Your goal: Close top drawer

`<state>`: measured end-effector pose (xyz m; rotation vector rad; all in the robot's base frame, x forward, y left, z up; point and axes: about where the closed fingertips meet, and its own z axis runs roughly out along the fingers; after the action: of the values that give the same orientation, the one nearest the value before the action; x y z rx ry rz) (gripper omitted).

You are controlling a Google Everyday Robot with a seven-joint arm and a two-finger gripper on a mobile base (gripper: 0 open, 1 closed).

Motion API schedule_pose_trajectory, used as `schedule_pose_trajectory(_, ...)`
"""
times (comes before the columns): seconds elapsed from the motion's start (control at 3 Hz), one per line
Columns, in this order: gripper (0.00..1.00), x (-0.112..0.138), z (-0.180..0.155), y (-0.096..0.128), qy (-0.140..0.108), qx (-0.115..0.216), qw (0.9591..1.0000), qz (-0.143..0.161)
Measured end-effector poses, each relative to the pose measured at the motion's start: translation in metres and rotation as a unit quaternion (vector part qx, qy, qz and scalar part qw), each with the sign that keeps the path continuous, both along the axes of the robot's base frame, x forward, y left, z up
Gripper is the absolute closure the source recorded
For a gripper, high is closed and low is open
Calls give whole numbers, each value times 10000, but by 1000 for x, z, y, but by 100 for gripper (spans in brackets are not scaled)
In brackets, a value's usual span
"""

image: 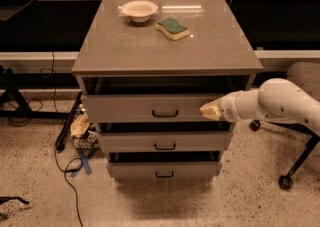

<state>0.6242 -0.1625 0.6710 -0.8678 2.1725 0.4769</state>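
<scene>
In the camera view, at the front of a grey cabinet (150,51), the top drawer (125,107) was seen directly under the cabinet's flat top, with a dark gap left between its upper edge and the top's rim. Its small black loop handle (165,113) was set at the centre of the front panel. The gripper (210,111) was held against the right part of that panel, well to the right of the handle and at about the same height; its pale tip was pointed left, and contact with the panel seemed likely but could not be confirmed. The gripper was closed. The white arm (280,103) was stretched in from the right edge of the picture.

Below the top drawer, a middle drawer (130,141) and a bottom drawer (130,170) were stacked, each fitted with a like handle and each separated by a dark gap.

On the cabinet top, a pale bowl (139,10) was placed near the back, and a green and yellow sponge (173,28) lay just beside it to the right, apart from it. On the speckled floor (250,196), a black cable (70,181) was trailed at the left, and a chair castor (286,181) was seen at the right.
</scene>
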Motion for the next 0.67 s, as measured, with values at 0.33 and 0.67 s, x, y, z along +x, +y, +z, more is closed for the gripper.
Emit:
schedule_pose_trajectory(0.33, 100, -36, 14, -23, 21, 192, 9996, -181)
schedule_pose_trajectory(0.67, 100, -88, 36, -58, 112, 290, 9982, -521)
